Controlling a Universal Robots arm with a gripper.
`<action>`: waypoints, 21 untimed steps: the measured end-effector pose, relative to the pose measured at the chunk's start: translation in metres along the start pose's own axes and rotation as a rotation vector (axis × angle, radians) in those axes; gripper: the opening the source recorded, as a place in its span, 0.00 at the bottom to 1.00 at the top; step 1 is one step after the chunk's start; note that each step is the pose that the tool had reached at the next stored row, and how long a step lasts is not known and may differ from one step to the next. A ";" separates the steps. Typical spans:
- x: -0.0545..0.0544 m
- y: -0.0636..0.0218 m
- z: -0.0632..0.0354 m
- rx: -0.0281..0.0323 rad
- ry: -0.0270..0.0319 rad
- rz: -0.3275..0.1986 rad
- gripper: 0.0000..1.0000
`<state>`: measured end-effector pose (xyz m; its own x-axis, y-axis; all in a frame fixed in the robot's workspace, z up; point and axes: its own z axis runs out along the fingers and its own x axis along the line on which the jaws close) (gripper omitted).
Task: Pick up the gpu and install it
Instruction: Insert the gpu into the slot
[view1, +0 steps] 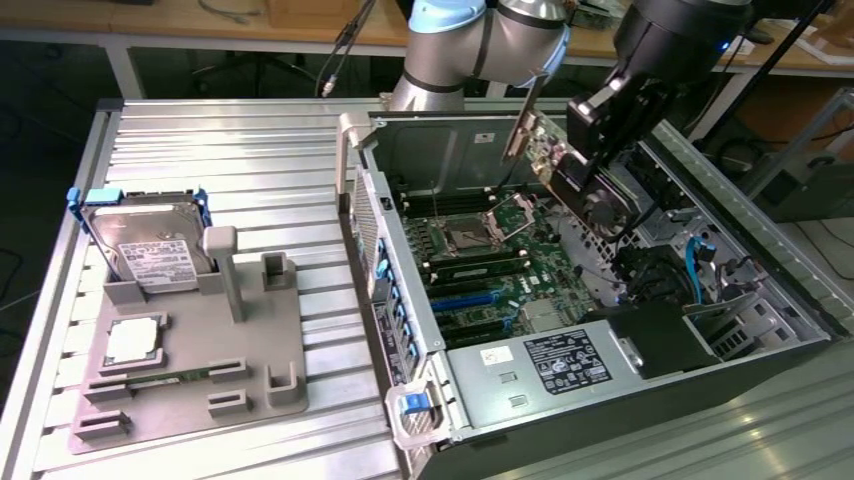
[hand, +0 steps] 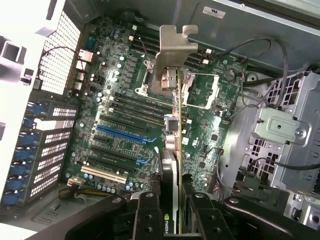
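Two black fingers (hand: 148, 216) clamp the thin dark silver-bracketed gpu card (hand: 170, 167) edge-down, apparently clear above the green motherboard (hand: 120, 115).

The gpu (view1: 554, 160), silver bracket leading, hangs edge-on above the motherboard (hand: 125, 115).

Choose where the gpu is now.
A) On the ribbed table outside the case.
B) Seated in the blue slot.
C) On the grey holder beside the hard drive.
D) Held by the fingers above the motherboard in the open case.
D: the fingers clamp the gpu edge-on, and it hangs clear above the motherboard inside the open case.
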<state>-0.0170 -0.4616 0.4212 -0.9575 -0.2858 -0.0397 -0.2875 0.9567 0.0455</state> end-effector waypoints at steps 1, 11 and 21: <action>0.000 0.0000 0.0000 -0.0001 0.0002 -0.004 0.27; 0.000 0.0000 0.0000 -0.0018 0.0022 -0.047 0.27; 0.000 0.0000 0.0000 -0.0022 0.0025 -0.055 0.27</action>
<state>-0.0170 -0.4616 0.4212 -0.9401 -0.3385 -0.0397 -0.3401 0.9393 0.0455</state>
